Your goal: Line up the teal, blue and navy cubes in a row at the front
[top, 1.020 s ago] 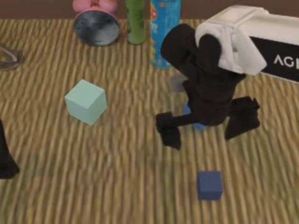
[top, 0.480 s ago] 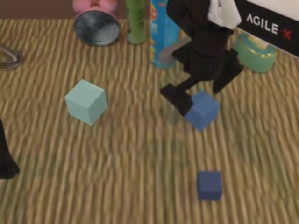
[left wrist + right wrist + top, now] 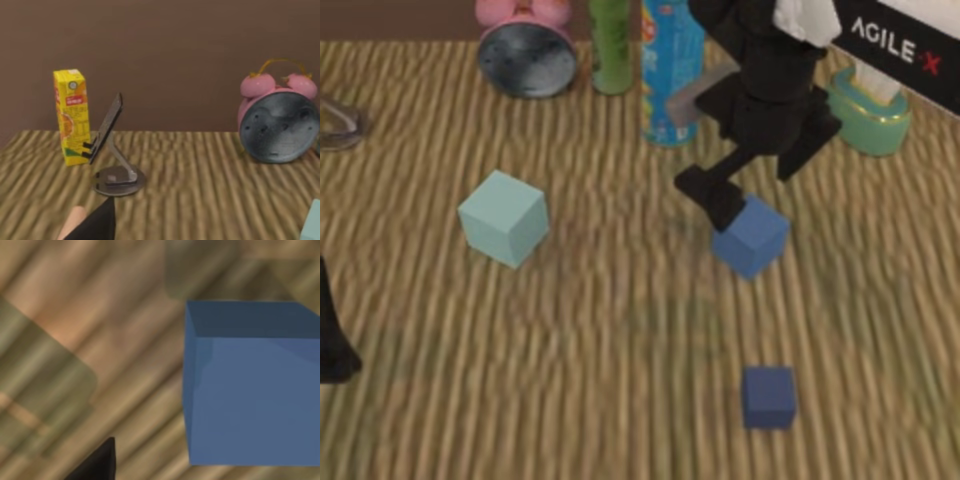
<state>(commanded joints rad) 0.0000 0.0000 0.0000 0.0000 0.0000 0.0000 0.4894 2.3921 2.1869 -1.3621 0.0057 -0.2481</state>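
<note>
The right gripper (image 3: 760,180) now hangs over the back of the table, its two black fingers spread wide and holding nothing, one fingertip (image 3: 720,200) just at the upper-left edge of the mid-sized matte medium-blue cube (image 3: 751,236). Over the past second the arm has swung from above the table's middle toward the tall blue printed can (image 3: 672,70) and the green oval tissue holder (image 3: 868,115), uncovering the blue cube it had been hiding; in the last half second it has drifted only slightly, and the cube has barely moved. The right wrist view shows that cube close below, on the striped woven mat (image 3: 620,330), with no finger closed on it. The large pale mint-teal cube (image 3: 504,218) sits well apart at the left, and the small dark navy cube (image 3: 768,397) lies near the front edge, both unmoved. The left gripper (image 3: 332,335) is parked at the left edge; whether it is open cannot be told. Judging by this layout, no row exists yet: only the navy cube is near the front, and the right arm appears to be lining up for a grasp on the blue cube.
</note>
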